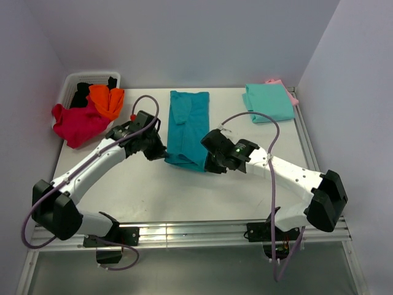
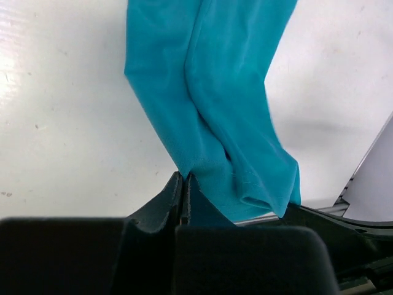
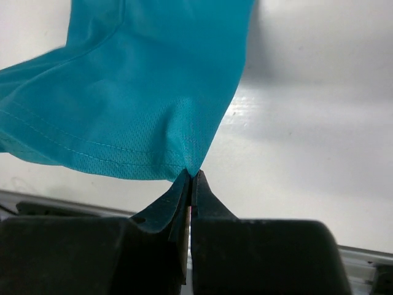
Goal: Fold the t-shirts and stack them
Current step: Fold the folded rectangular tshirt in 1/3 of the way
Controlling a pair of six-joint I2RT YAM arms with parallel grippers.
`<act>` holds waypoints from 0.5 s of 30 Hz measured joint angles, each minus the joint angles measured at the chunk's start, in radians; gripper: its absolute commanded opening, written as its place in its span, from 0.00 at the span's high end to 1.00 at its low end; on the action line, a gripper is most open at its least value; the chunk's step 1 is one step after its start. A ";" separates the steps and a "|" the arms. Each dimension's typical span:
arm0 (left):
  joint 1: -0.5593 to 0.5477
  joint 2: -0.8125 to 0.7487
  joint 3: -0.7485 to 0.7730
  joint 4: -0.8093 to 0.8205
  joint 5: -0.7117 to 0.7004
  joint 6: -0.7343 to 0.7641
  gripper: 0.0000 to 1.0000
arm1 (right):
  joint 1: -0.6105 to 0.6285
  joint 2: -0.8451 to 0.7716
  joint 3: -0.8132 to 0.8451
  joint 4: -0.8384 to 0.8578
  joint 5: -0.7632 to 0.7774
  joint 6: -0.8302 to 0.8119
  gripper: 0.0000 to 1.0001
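Note:
The deep teal-blue t-shirt lies folded lengthwise in a long strip at the table's middle. My left gripper is shut on its near left corner, seen in the left wrist view with the teal cloth running away from it. My right gripper is shut on its near right corner, seen in the right wrist view with the hemmed teal cloth lifted off the table. A folded mint-green t-shirt lies on a pink one at the back right.
A white slotted basket stands at the back left with a black shirt in it; orange and crimson shirts spill over its front. The table's near edge rail lies in front of the arms.

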 measured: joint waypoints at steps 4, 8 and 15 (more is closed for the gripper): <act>0.040 0.101 0.089 -0.015 0.003 0.030 1.00 | -0.066 0.062 0.047 -0.014 0.000 -0.047 1.00; 0.081 0.191 0.172 -0.027 0.013 0.057 1.00 | -0.131 0.135 0.119 -0.012 -0.010 -0.098 1.00; 0.156 0.431 0.414 -0.053 0.047 0.117 1.00 | -0.238 0.314 0.305 -0.018 -0.037 -0.209 1.00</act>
